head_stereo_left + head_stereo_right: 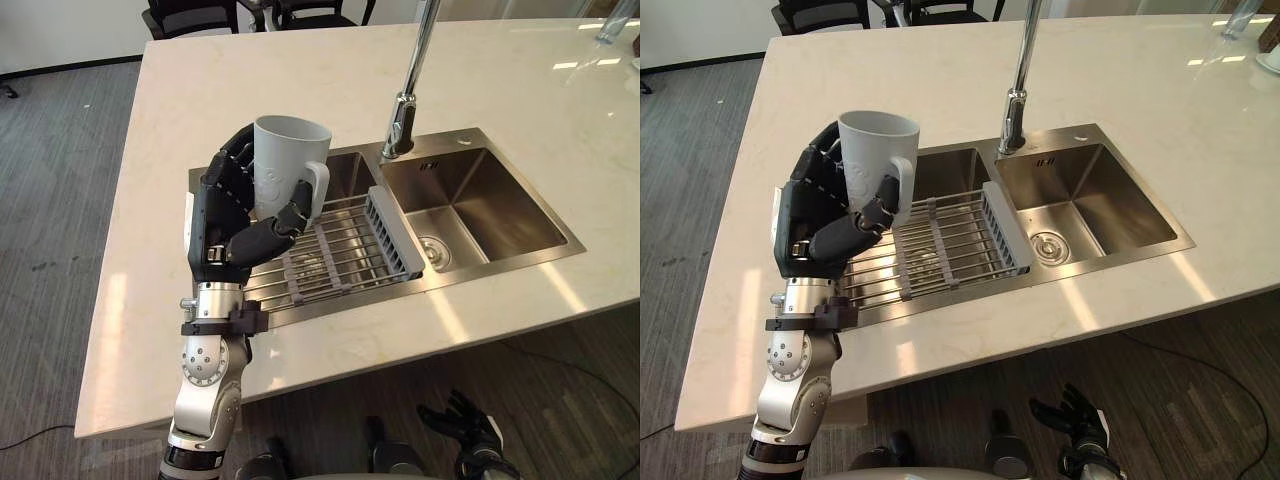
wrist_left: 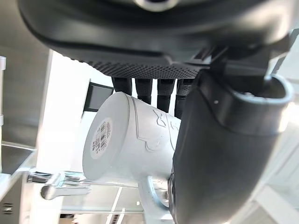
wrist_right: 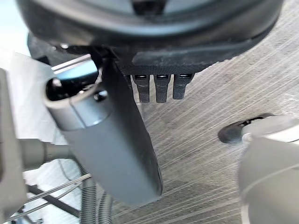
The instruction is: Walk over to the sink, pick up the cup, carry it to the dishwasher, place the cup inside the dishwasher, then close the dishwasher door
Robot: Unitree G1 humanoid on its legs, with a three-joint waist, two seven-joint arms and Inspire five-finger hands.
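Hiding little of the cup [image 1: 287, 150], my left hand [image 1: 222, 215] curls round it, holding it upright over the rack [image 1: 345, 250]. My right hand [image 1: 465, 422] hangs low, fingers loose.

One cup [image 1: 288, 160], one faucet [image 1: 403, 110], one rack [image 1: 340, 250], two basins [image 1: 485, 205] (chairs [image 1: 190, 15] beyond, perhaps two).

Pale stone countertop [image 1: 300, 70] with a steel sink [image 1: 500, 200]
Two basins set into it; a wire rack [image 1: 340, 250] spans the left basin; a faucet [image 1: 405, 110] rises behind them
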